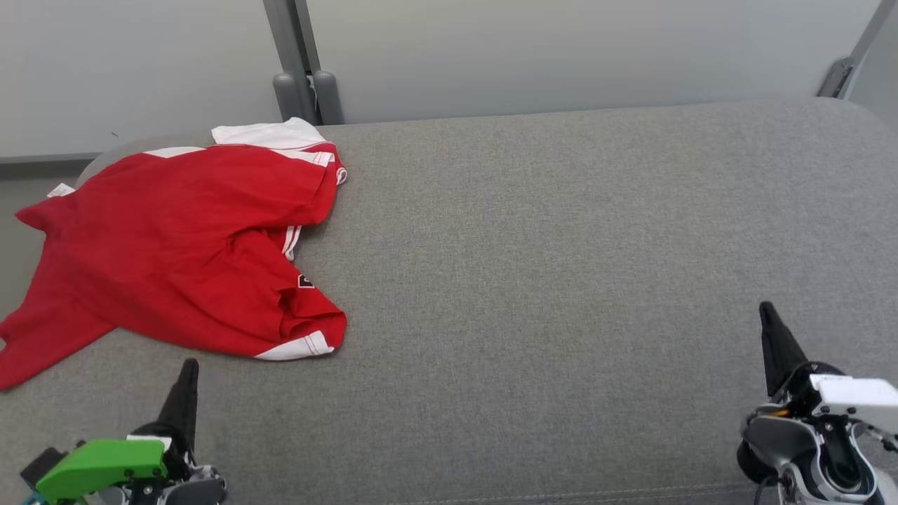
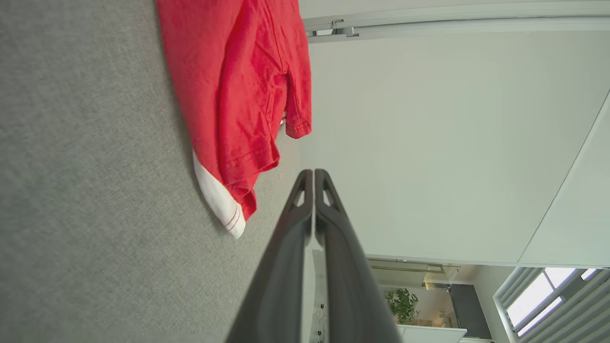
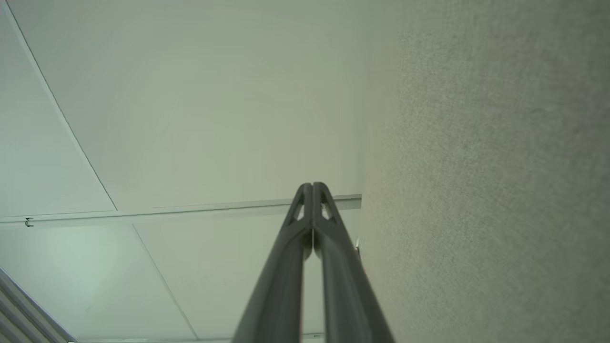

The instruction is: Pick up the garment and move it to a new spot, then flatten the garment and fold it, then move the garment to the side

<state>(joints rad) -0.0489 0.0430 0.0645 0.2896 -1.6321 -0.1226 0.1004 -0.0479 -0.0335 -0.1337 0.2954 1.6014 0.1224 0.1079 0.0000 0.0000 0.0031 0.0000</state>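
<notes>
Head view: the red garment (image 1: 175, 245), a thin cloth with white bands at its edges, lies crumpled in soft folds at the far left of the grey, coarse-woven cushion (image 1: 547, 266). The left gripper (image 1: 189, 368) is near its lower hem, not touching it, with the tapered dark fingers pressed together on nothing. The right gripper (image 1: 767, 312), well apart at the right, is also clenched and empty.

Left hand (image 1: 189, 366) green-capped; right hand (image 1: 767, 308) white-capped; fingers (image 2: 286, 267) dark, tapered
</notes>
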